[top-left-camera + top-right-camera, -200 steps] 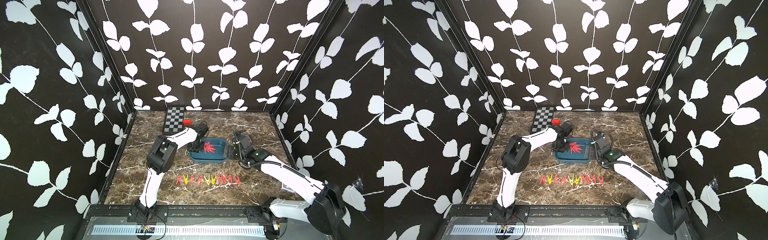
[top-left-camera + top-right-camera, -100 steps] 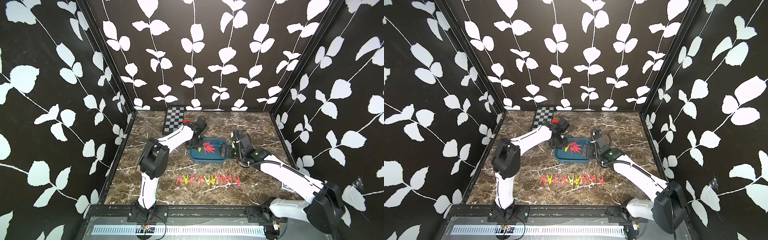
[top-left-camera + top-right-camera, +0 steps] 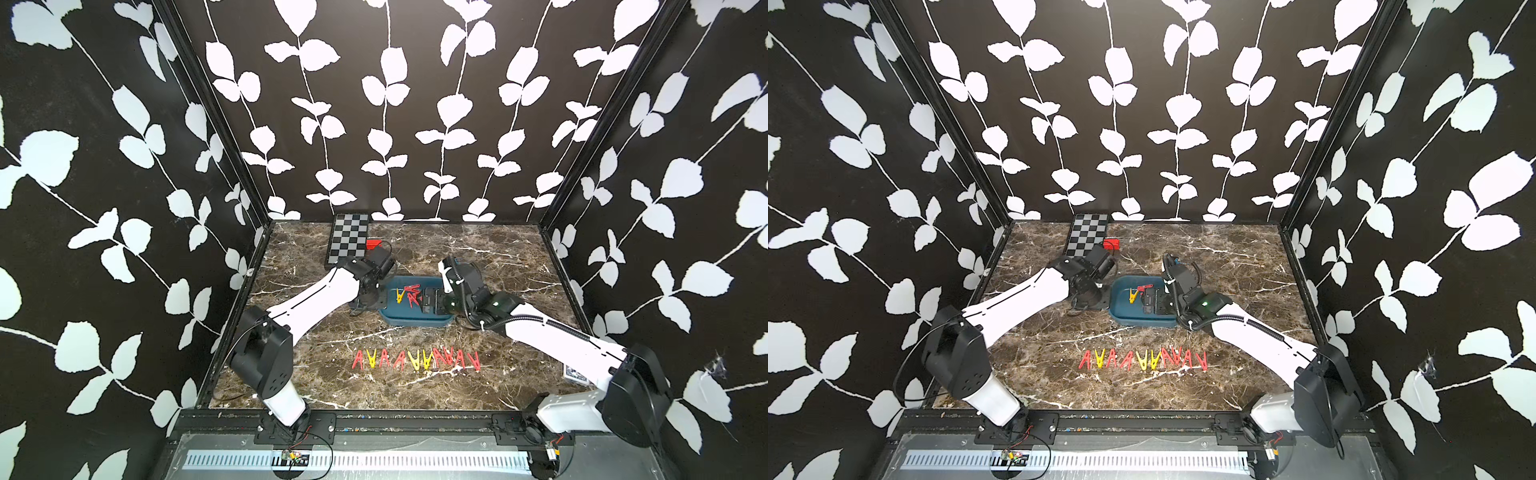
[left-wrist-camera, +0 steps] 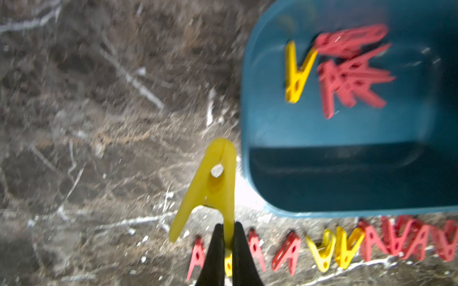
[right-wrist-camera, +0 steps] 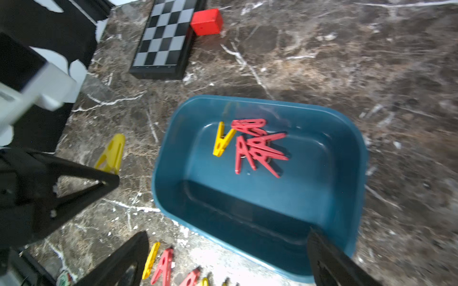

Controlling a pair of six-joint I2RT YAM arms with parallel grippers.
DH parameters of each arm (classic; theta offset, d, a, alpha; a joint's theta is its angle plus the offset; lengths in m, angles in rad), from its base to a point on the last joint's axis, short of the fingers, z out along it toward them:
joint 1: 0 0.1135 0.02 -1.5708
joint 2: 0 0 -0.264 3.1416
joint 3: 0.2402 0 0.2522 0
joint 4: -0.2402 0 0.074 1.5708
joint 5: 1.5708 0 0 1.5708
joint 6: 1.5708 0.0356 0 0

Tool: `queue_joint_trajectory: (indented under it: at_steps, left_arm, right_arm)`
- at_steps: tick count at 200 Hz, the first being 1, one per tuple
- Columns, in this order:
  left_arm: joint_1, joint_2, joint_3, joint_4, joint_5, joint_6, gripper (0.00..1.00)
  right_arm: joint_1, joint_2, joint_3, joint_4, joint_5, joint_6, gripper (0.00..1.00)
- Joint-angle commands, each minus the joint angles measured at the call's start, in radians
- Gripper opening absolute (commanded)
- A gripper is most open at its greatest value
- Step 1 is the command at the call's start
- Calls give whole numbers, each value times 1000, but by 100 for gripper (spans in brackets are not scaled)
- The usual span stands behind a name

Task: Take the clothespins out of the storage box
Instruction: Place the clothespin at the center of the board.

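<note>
Left gripper (image 4: 226, 232): my fingers are pressed together on one leg of a yellow pin (image 4: 210, 188). This pin is outside the box (image 4: 297, 128), over the table (image 4: 99, 123) and just beside the box's corner. I cannot tell whether it touches the table.

Right gripper (image 5: 226, 235): my fingers (image 5: 124, 260) are spread wide with nothing between them. In both top views this gripper (image 3: 430, 301) hangs over the box's right half.

Box contents: one yellow pin (image 5: 223, 140) lies flat on the floor. Its leg touches a tangle of red pins (image 5: 257, 146) that overlap one another. The rest of the floor is bare blue.

Outside the box: a row (image 3: 415, 359) of red and yellow pins lies on the table on the side nearer my bases, apart from the box wall. They sit side by side, and the right-hand ones are crowded together.

Other items: a checkered board (image 5: 166, 37) lies at the far edge of the table, with a red block (image 5: 206, 21) against its side. Both are well apart from the box.
</note>
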Motion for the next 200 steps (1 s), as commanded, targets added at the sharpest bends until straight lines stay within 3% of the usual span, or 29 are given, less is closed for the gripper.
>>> queue_joint_trajectory:
  at_steps: [1,94,200]
  left_arm:
    - [-2,-88,-87,-15,-31,-41,1]
    - [14,-208,-449,79,-3,-71,1]
    - [15,-253,-582,97,62,-118,2]
  right_arm:
    - [27,23,38,56,-20,-11,99]
    - [83,112,96,58,-37,-4,99]
    - [97,105,103,29,-15,-2,99]
